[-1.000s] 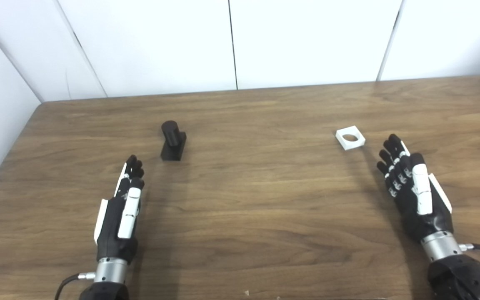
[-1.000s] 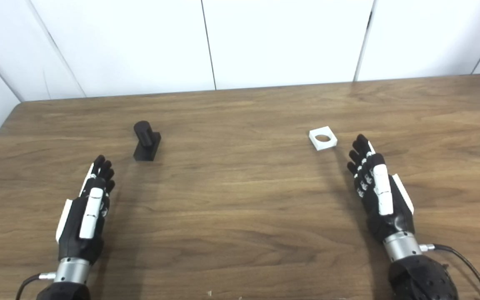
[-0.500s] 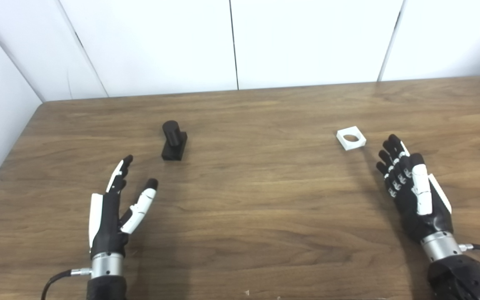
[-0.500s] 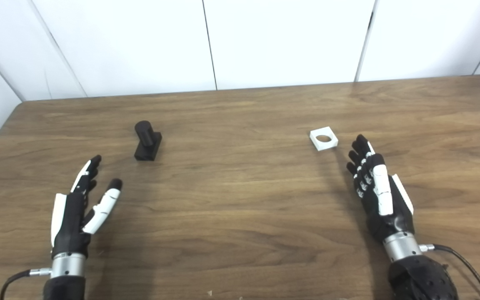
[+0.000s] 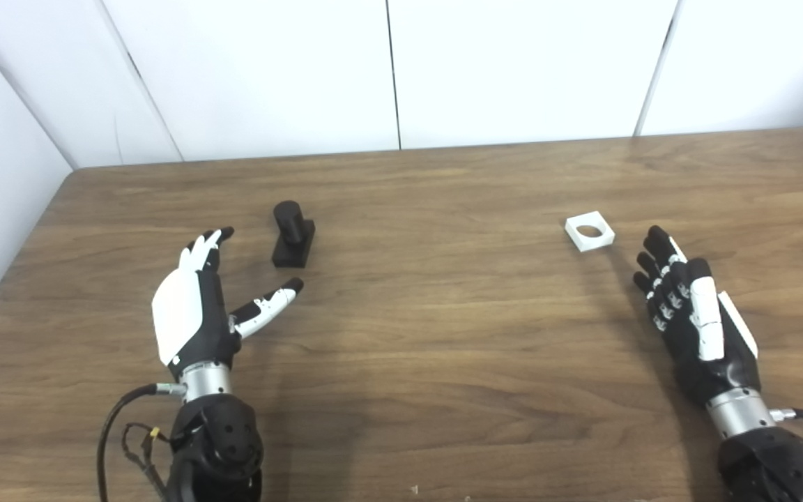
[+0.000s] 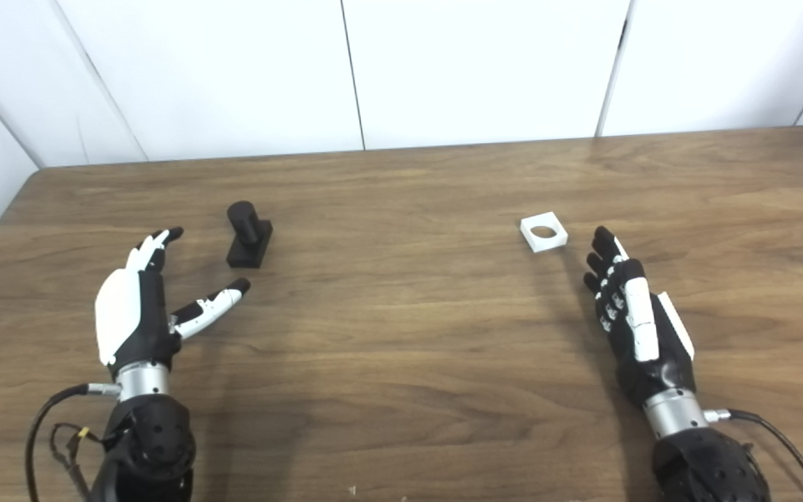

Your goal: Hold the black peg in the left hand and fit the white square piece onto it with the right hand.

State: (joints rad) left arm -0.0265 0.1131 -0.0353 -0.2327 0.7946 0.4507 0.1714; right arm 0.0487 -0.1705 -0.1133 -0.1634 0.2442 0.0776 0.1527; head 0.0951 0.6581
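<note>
Presently the reach for the black peg (image 5: 293,233) is under way, judging by the layout; nothing is being grasped yet. The left hand (image 5: 199,310) is hovering just short of the peg, released, its fingers (image 5: 206,245) spreading away from the thumb so that a gap is facing the peg. The peg is sitting on the left part of the tabletop (image 5: 429,335): a round post rising from a dark rectangular base, the post pointing up and leaning slightly toward the far wall as the cameras see it, the base's long axis running roughly near-to-far. The white square piece (image 5: 589,231) is lying flat on the right part of the tabletop, well apart from the peg, its round hole facing upward. The right hand (image 5: 694,314) is waiting near that piece, empty, its fingers lying straight and close together. The next move probably calls for carrying the left hand forward until post or base is sitting between thumb and fingers, then closing.
</note>
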